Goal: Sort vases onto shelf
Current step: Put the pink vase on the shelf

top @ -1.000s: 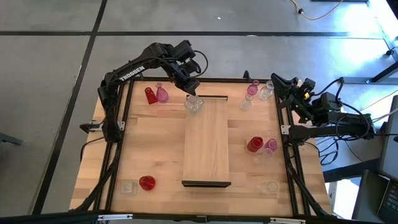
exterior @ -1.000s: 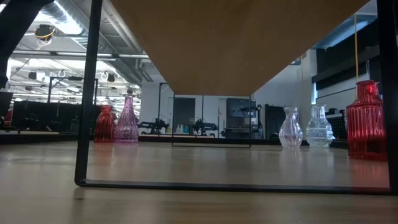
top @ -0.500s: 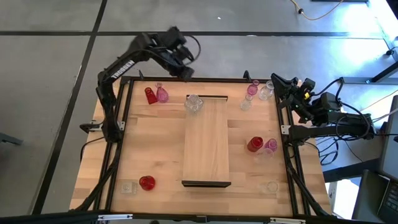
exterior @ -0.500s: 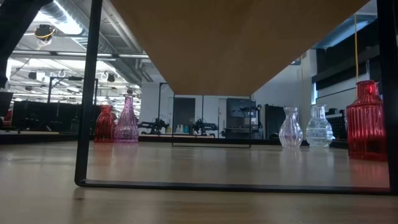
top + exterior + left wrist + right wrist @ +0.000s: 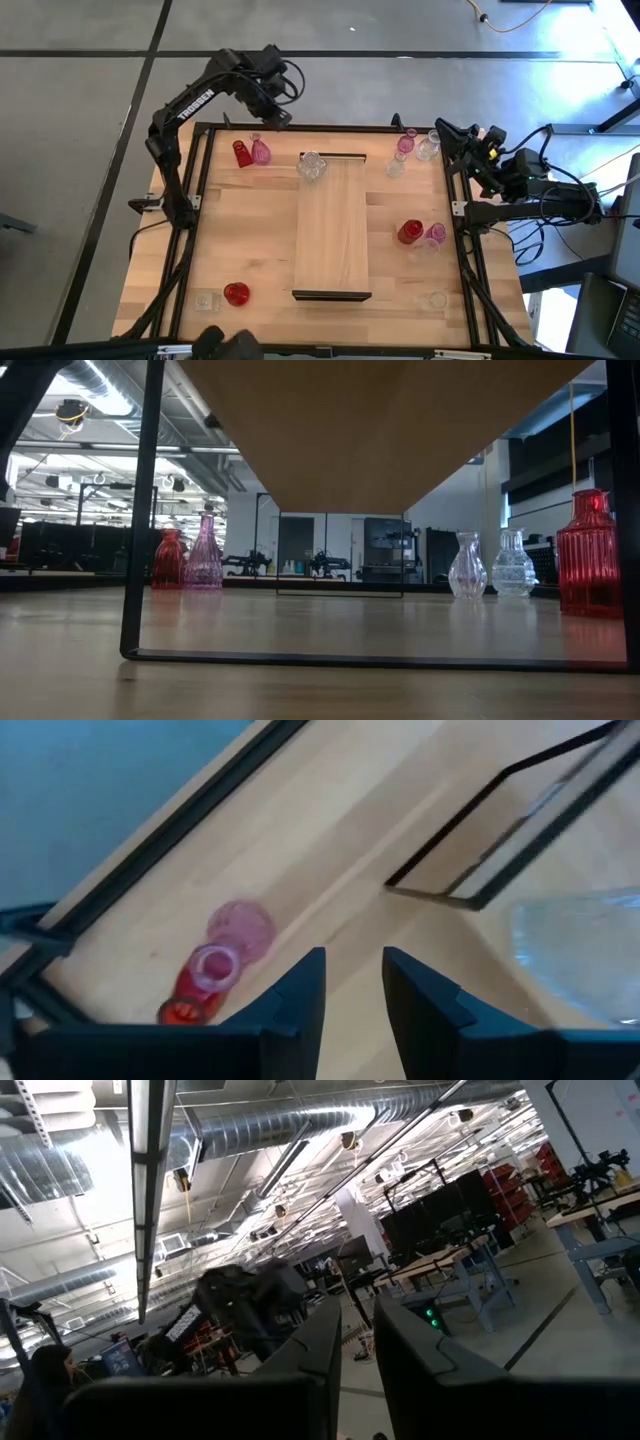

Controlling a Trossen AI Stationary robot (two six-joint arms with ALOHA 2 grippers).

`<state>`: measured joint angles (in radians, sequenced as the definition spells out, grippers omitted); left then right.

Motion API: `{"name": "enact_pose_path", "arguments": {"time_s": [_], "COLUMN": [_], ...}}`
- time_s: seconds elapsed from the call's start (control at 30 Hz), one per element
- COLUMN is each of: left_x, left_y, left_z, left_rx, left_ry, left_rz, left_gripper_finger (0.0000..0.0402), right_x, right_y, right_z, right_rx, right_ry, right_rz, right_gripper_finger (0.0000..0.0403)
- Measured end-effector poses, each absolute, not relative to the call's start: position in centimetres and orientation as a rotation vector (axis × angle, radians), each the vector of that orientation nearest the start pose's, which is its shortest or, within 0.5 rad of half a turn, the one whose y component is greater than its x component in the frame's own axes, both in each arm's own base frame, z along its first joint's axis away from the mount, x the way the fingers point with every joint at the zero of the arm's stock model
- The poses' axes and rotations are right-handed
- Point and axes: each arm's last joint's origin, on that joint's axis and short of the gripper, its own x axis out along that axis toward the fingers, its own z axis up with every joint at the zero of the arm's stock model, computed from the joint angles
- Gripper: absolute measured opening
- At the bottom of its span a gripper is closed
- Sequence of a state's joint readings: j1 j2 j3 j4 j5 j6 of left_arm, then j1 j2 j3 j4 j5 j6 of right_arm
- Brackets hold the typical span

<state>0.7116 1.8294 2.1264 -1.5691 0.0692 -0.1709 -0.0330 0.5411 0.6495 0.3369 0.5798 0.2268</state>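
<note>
While its fingers stand a narrow gap apart and hold nothing, the left end effector (image 5: 277,112) hangs above the far edge of the tabletop (image 5: 250,230), near a red vase (image 5: 241,153) and a pink vase (image 5: 260,150) standing side by side. A clear vase (image 5: 311,166) sits on the far left corner of the shelf (image 5: 333,235), which lies along the tabletop's middle. More vases (image 5: 412,146) cluster at the far right corner, and another red vase (image 5: 409,232) stands right of the shelf. The right end effector (image 5: 445,132), fingers narrowly parted and empty, waits at the tabletop's far right edge.
</note>
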Motion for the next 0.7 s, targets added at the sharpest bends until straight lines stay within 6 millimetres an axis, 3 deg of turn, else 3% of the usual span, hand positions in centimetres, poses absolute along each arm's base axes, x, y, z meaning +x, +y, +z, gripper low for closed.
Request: {"name": "enact_pose_path", "arguments": {"time_s": [0.4, 0.7], "left_x": [22.2, 20.5], "left_y": [25.0, 25.9], "left_z": [34.3, 31.2], "left_rx": [-0.749, -0.823], "left_ry": [1.345, 1.457], "left_rz": [0.777, 0.814], "left_gripper_finger": [0.0153, 0.0158], "right_x": [11.3, 11.3], "right_y": [-1.9, -1.9], "right_z": [36.5, 36.6], "right_rx": [0.332, 0.331], "right_ry": [-0.502, -0.503], "right_rz": [-0.539, -0.54], "right_gripper_finger": [0.0053, 0.0053]}}
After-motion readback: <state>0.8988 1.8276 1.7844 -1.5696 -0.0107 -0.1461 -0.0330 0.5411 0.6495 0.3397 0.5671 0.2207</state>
